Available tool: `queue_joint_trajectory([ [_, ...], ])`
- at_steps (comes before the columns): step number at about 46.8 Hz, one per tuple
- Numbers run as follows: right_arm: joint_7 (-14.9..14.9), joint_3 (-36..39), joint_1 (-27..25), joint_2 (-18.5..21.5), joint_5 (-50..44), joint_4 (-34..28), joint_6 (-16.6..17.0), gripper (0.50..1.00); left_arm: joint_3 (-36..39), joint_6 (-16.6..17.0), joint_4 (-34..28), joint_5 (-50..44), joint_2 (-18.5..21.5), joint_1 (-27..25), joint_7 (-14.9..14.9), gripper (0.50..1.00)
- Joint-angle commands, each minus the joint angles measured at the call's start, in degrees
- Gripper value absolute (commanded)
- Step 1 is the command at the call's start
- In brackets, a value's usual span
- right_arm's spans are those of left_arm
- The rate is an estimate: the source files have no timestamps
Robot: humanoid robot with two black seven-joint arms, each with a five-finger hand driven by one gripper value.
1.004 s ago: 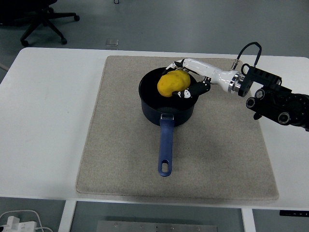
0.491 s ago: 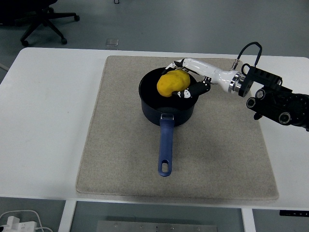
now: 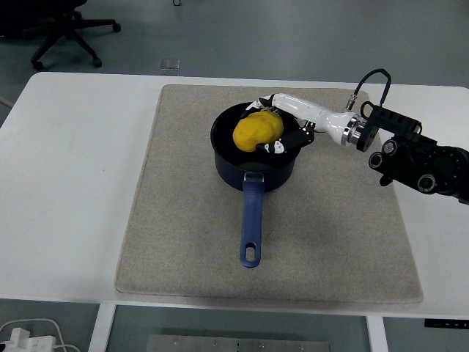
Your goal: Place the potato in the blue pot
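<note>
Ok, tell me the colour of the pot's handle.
The handle is blue, lighter than the pot's dark body; the head view shows it.

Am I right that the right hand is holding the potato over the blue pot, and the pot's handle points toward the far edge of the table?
Not quite. In the head view the right hand does hold the potato over the blue pot, but the pot's handle points toward the table's near edge, not the far one.

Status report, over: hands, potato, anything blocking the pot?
Right hand shut on yellow potato, over the dark blue pot. Left hand out of view. Nothing in the way.
</note>
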Motion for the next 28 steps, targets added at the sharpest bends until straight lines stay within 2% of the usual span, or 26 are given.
queue_joint_trajectory([
  [1,-0.01,-0.02,-0.03,-0.15,-0.01,0.0,0.0,0.5,0.07,0.02,0.01,0.0,0.0,0.0,0.0,0.996],
  [28,-0.01,0.15,-0.99,0.12,-0.01,0.0,-0.35,0.5,-0.02,0.02,0.01,0.0,0.0,0.0,0.09,0.996],
])
